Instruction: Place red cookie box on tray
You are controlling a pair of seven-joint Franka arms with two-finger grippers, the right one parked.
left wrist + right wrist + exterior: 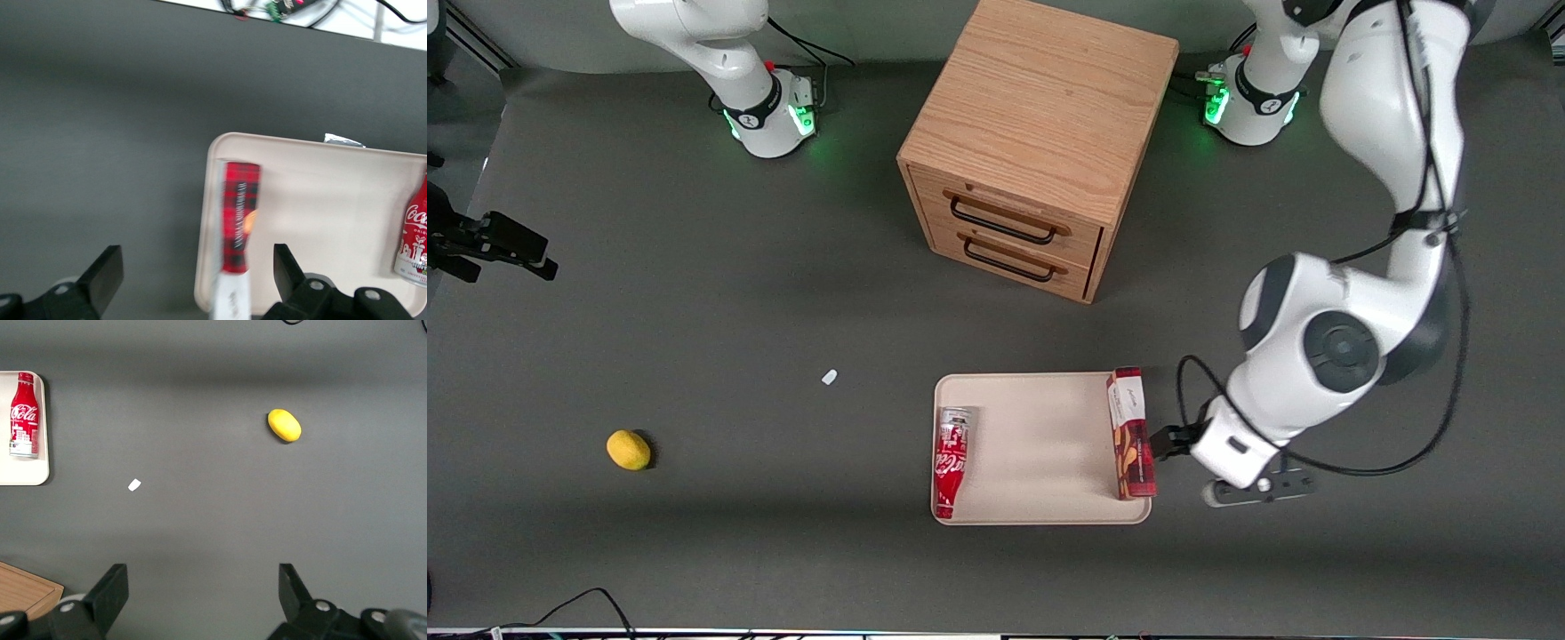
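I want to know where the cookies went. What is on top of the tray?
On the tray lie the red cookie box, along the edge nearest the open gripper, and a red Coca-Cola bottle along the other edge. The tray under them is visible.

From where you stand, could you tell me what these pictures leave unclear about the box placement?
- Red cookie box: its white end is cut off by the left wrist view's edge.
- Whether the box lies flat on the tray or leans on its rim: no view settles it.
- Gripper: open beside the box, mostly hidden under the wrist in the front view.
- Coca-Cola bottle: partly cropped.
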